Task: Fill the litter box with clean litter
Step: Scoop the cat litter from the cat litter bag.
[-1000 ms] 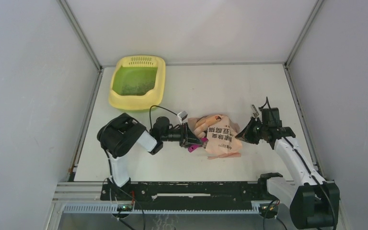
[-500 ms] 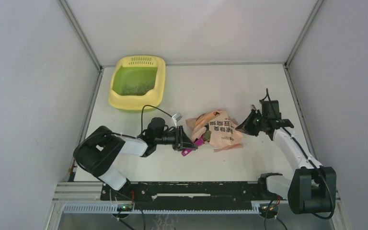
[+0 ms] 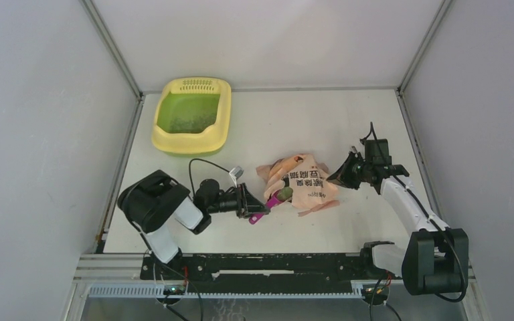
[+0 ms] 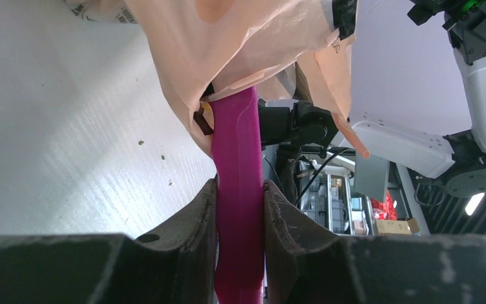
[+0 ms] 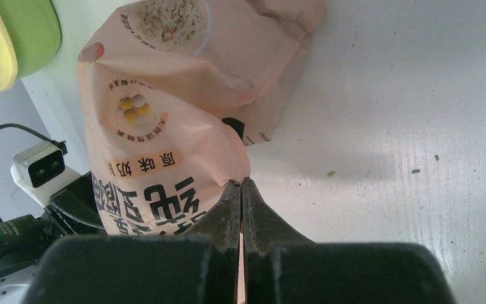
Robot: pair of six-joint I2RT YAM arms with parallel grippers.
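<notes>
Left gripper [image 3: 247,202] has drawn back toward the tabletop's near edge, clamped on the magenta scoop [image 4: 239,158]. Clean litter [image 3: 283,194] rides just outside the bag [image 5: 164,95], which the right gripper [image 5: 241,190] pinches. Litter box [image 3: 222,114] waits far-left: carry next.

One high cam gives us the whole white table [image 3: 321,127]; our two wrist cams sit low and close, facing the peach-pink printed plastic bag [image 3: 306,187] from opposite sides.
</notes>
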